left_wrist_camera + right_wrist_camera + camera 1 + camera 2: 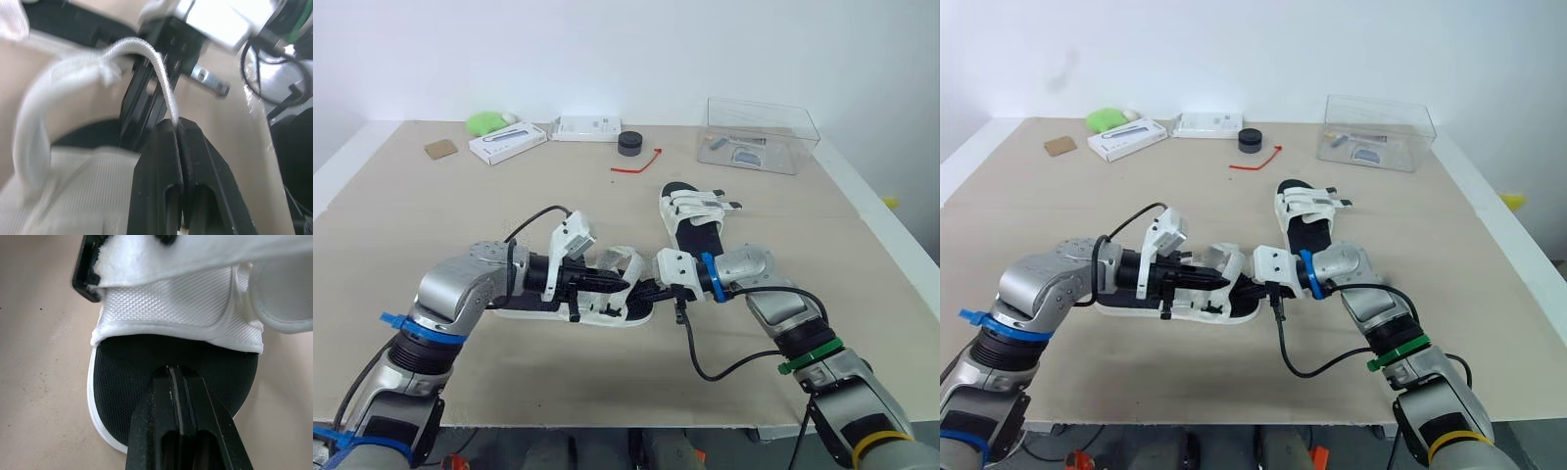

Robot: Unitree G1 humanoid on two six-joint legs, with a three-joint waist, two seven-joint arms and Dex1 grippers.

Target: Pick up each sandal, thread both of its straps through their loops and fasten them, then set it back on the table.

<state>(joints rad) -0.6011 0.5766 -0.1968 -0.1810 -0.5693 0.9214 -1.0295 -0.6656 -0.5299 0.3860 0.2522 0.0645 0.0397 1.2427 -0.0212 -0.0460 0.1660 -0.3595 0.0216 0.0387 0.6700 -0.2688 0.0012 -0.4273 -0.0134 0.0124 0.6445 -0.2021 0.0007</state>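
Left gripper [620, 286] pinches the white strap [161, 77] of the near sandal [607, 319]; right gripper [171, 370], fingers pressed together, sits over its black footbed (second sandal [691, 217] lies beyond)

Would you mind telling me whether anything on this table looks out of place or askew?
On the near sandal, a strap arches up unfastened, pinched in the shut left gripper, while the far sandal lies with its straps across. A red tie lies loose farther back on the table. Nothing looks spilled or damaged.
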